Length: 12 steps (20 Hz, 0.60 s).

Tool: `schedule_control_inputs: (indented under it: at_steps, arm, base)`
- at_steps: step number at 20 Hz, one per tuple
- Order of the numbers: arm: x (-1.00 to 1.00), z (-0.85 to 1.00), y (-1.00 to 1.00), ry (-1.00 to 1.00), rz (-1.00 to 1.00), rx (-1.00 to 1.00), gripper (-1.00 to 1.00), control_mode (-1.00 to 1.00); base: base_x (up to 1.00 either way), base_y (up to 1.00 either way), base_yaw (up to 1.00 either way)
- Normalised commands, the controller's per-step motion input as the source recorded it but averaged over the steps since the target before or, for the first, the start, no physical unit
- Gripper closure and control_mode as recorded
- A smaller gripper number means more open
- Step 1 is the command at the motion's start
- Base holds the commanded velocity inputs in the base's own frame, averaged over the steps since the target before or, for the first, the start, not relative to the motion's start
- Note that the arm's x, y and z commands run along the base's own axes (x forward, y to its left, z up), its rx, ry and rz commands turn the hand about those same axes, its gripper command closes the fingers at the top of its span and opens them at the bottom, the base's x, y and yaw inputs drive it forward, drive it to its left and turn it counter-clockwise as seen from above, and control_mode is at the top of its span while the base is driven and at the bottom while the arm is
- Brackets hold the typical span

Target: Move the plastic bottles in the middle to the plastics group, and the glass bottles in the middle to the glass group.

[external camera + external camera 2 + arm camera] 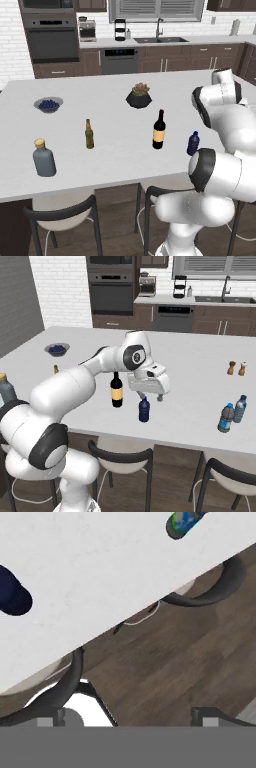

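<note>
The plastic bottle (144,411), small and dark blue with a blue cap, stands near the island's front edge; in the left base view the same bottle (193,144) is partly behind my arm. The glass bottle (116,390), a tall dark wine bottle with a tan label (159,131), stands just left of it. My gripper (149,398) hangs open just above the small bottle, holding nothing. In the hand view its blue body (13,598) lies off to the left, outside the fingers. The plastics group (226,418) stands at the right front. The glass group is the beer bottle (89,134) and the grey-blue flask (44,158).
A bowl of blue berries (48,104) and a potted plant in a black bowl (139,96) sit further back on the white island (115,155). Salt and pepper shakers (236,368) stand at the right. Dark stools (120,456) line the island's front edge.
</note>
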Motion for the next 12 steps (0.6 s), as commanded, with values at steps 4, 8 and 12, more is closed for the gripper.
schedule_control_inputs:
  at_steps: [4,8,12]
  arm:
    - [0.05,-0.14,0.30,-0.13,0.39,0.15,-1.00,-1.00]
    - [0.26,-0.08,0.34,-0.19,0.33,0.20,-1.00,-1.00]
    - [0.53,-0.02,0.31,0.01,0.18,0.12,-1.00,-1.00]
  base:
    - [0.00,0.00,0.00]
    - [0.00,0.00,0.00]
    - [0.00,0.00,0.00]
